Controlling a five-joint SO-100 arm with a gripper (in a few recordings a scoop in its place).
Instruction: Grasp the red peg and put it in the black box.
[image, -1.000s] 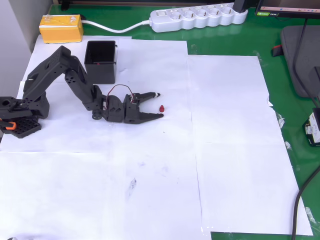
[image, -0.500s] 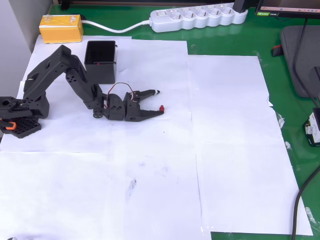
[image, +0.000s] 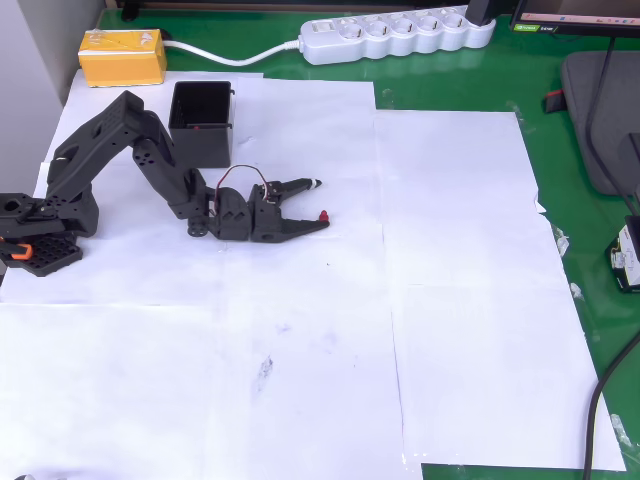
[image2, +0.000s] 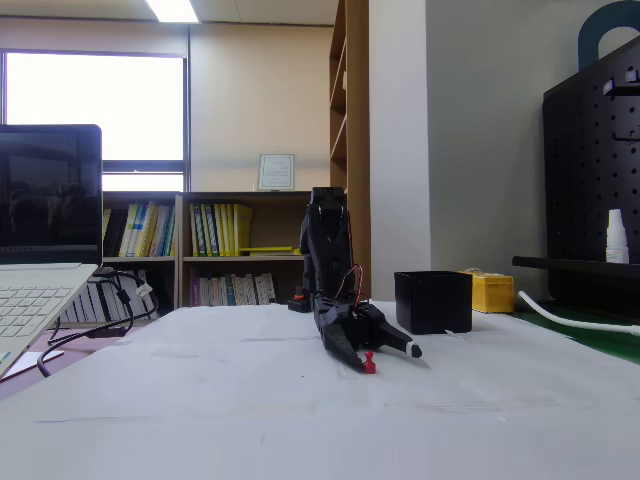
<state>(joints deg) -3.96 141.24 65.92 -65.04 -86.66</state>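
The end effector (image: 318, 201) lies low over the white paper on the bench (image: 470, 90), fingers spread apart. The red peg (image: 324, 216) sits on the paper at the lower fingertip (seemingly touching it, though the overhead view is too coarse to confirm). The black box (image: 201, 124) stands well apart, behind the arm.

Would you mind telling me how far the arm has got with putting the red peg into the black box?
Done: the end effector has reached the red peg, low over the paper. In hand: its jaws are open, with the peg at the tip of one finger, not yet gripped; in the fixed view the peg stands on the paper. Left: closing, lifting, carrying and releasing into the black box.
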